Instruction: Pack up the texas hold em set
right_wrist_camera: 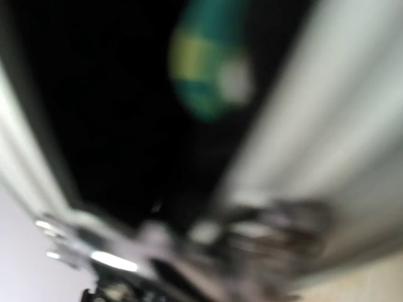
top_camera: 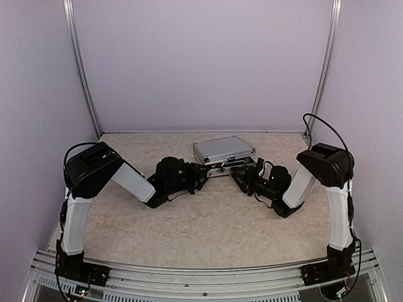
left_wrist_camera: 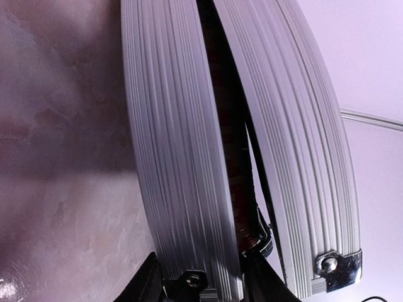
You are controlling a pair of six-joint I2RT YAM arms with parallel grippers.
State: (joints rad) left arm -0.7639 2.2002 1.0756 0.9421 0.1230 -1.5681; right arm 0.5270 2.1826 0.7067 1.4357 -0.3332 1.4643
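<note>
Aluminium briefcase (top_camera: 223, 150): rigid, slick, likely heavy; grasp front rim | left gripper (left_wrist_camera: 203, 280) clamps one shell | right gripper (top_camera: 242, 172): cannot tell.

the tabletop (top_camera: 208, 220) is pale beige, mottled like stone, and runs back to lilac walls (top_camera: 201, 63). one ribbed silver briefcase (top_camera: 223, 150) lies flat on it toward the far middle, its two halves a narrow gap apart.
</note>
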